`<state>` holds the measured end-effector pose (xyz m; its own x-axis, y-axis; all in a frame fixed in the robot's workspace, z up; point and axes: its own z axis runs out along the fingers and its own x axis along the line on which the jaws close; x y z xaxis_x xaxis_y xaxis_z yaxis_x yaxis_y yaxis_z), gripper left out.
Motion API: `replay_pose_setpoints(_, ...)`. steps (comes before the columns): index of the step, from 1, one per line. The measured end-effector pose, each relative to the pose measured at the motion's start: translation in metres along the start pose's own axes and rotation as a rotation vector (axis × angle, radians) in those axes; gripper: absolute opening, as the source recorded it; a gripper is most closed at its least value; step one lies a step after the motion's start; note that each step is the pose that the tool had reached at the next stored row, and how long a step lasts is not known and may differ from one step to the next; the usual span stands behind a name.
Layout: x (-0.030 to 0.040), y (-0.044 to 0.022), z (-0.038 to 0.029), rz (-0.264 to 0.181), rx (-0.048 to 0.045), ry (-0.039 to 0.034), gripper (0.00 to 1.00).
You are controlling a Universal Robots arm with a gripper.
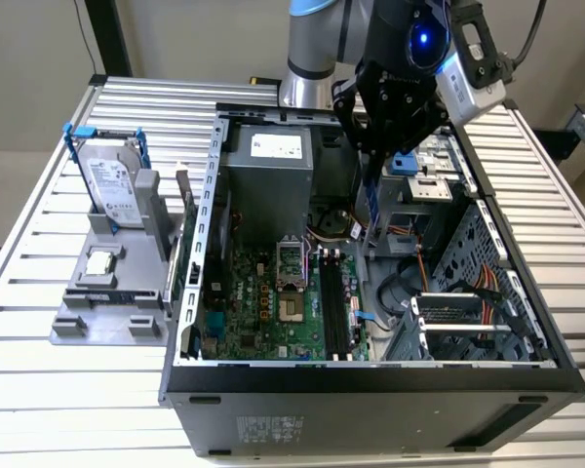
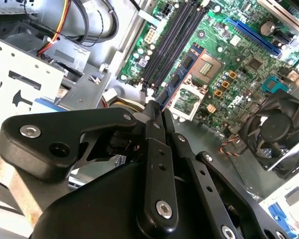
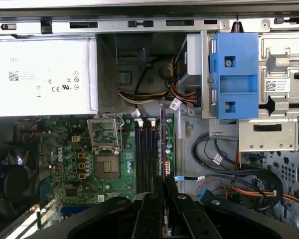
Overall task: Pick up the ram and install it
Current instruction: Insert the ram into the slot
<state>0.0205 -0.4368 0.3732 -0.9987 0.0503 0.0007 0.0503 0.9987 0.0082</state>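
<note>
Big open case (image 1: 370, 390) on a ribbed table (image 1: 39, 283). Inside, a green board (image 1: 253, 302) lying flat. On the board, a row of long black slots (image 1: 333, 307), plain to see in the first wrist view (image 3: 145, 154) and the second wrist view (image 2: 169, 45). Beside the slots, some loose wires (image 3: 249, 179). Above all that, the black gripper (image 1: 370, 171), also seen in both wrist views (image 3: 164, 181) (image 2: 154, 107). Smallest of all, the thin ram (image 1: 373, 205).

Now the things that could go wrong. Could miss the slot if brought down a bit to one side, and land on the board instead. Could bend or snap if pushed while tilted. Could slip if held by too little of its edge. Could catch on the wires if swung that way.

Jaws closed nearly all the way, pinching the ram by its flat sides. Ram (image 3: 163, 134) standing on edge, sticking out past the fingertips toward the board. In the second wrist view, ram (image 2: 182, 74) up in the air near the slots and lined up about the same way as them. Not in any slot yet, by the look of it.
</note>
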Motion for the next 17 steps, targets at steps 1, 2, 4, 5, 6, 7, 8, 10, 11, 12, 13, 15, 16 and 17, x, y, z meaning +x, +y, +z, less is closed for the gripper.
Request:
replay_pose_setpoints(1, -0.0001, 0.0, 0.0008, 0.0, 0.0, 0.0, 0.0)
replay_pose_setpoints(2, -0.0004, 0.0, 0.0017, 0.0, 0.0, 0.0, 0.0)
replay_pose_setpoints(4, -0.0004, 0.0, 0.002, 0.0, 0.0, 0.0, 0.0)
replay_pose_setpoints(5, -0.0004, 0.0, 0.0022, 0.0, 0.0, 0.0, 0.0)
replay_pose_setpoints(6, -0.0005, 0.0, 0.0024, 0.0, 0.0, 0.0, 0.0)
replay_pose_setpoints(7, -0.0005, 0.0, 0.0026, 0.0, 0.0, 0.0, 0.0)
replay_pose_setpoints(8, -0.0005, 0.0, 0.0028, 0.0, 0.0, 0.0, 0.0)
replay_pose_setpoints(10, -0.0006, 0.0, 0.0032, 0.0, 0.0, 0.0, 0.0)
replay_pose_setpoints(11, -0.0006, 0.0, 0.0034, 0.0, 0.0, 0.0, 0.0)
replay_pose_setpoints(12, -0.0006, 0.0, 0.0036, 0.0, 0.0, 0.0, 0.0)
replay_pose_setpoints(13, -0.0007, 0.0, 0.0038, 0.0, 0.0, 0.0, 0.0)
replay_pose_setpoints(15, -0.0007, 0.0, 0.0042, 0.0, 0.0, 0.0, 0.0)
replay_pose_setpoints(16, -0.0007, 0.0, 0.0044, 0.0, 0.0, 0.0, 0.0)
replay_pose_setpoints(17, -0.0008, 0.0, 0.0047, 0.0, 0.0002, 0.0, 0.0)
